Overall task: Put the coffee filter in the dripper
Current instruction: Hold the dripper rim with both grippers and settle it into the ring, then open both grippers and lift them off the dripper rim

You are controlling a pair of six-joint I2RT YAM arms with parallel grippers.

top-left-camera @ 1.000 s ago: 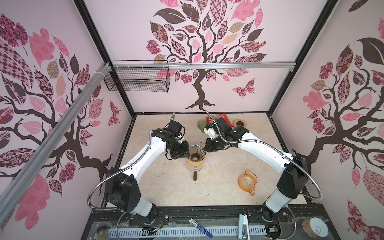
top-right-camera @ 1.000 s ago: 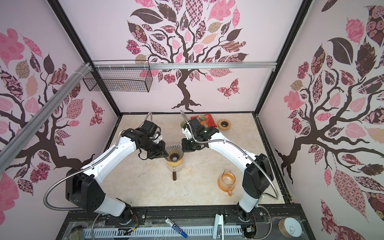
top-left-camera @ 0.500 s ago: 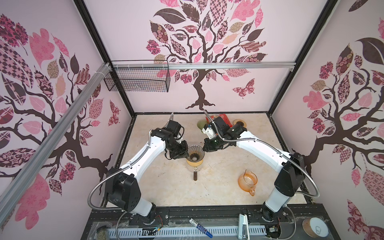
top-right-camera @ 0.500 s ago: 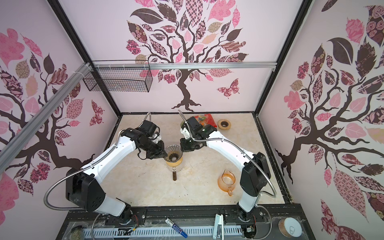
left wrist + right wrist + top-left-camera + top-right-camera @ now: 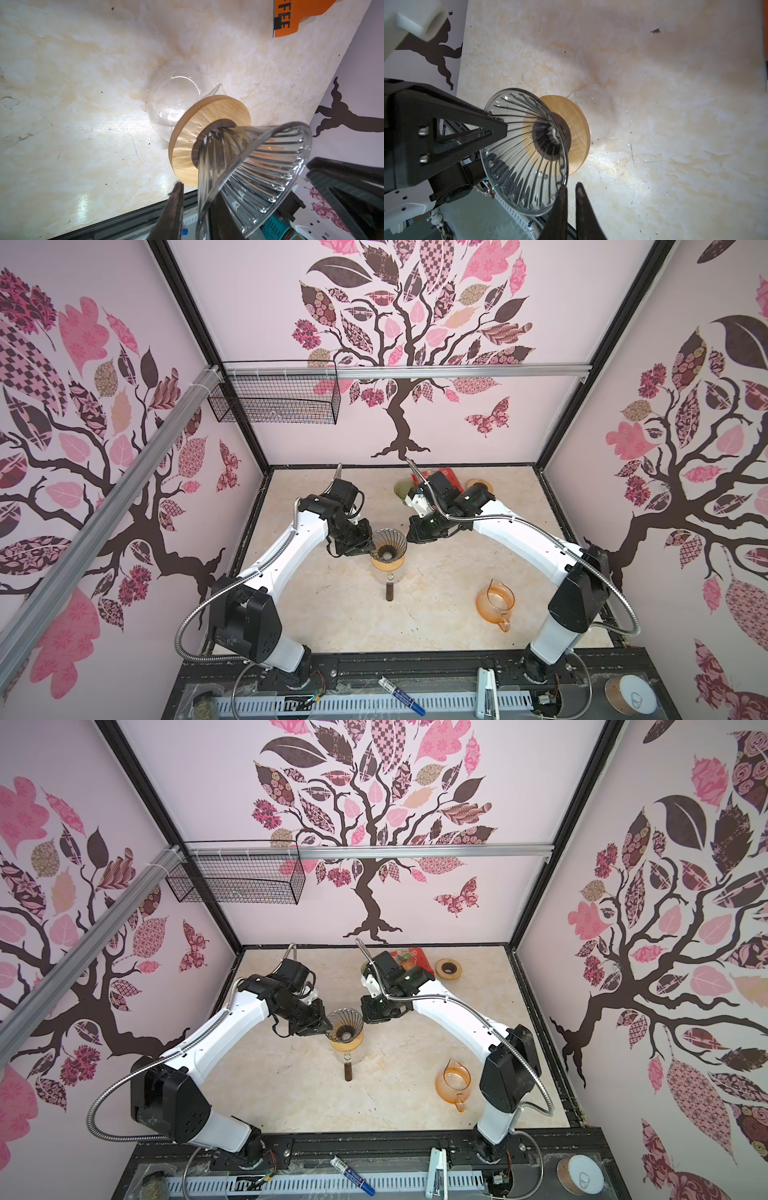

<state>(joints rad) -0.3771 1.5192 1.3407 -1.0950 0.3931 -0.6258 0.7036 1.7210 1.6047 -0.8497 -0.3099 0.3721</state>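
Now that the left gripper [image 5: 371,547] at its 9 o'clock and right gripper [image 5: 409,536] at 3 have both cracked open off the rim, the dripper [image 5: 388,540] stands free mid-table. No coffee filter in it yet, can't spot one.

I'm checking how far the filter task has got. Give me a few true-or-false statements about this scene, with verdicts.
1. The dripper stands upright on a wooden collar over a glass carafe. True.
2. A paper filter lines the dripper. False: its ribbed glass is bare, with no filter in it.
3. An orange jug stands apart from the dripper. True.
4. Both grippers are far from the dripper. False: the left gripper and the right gripper flank its rim.
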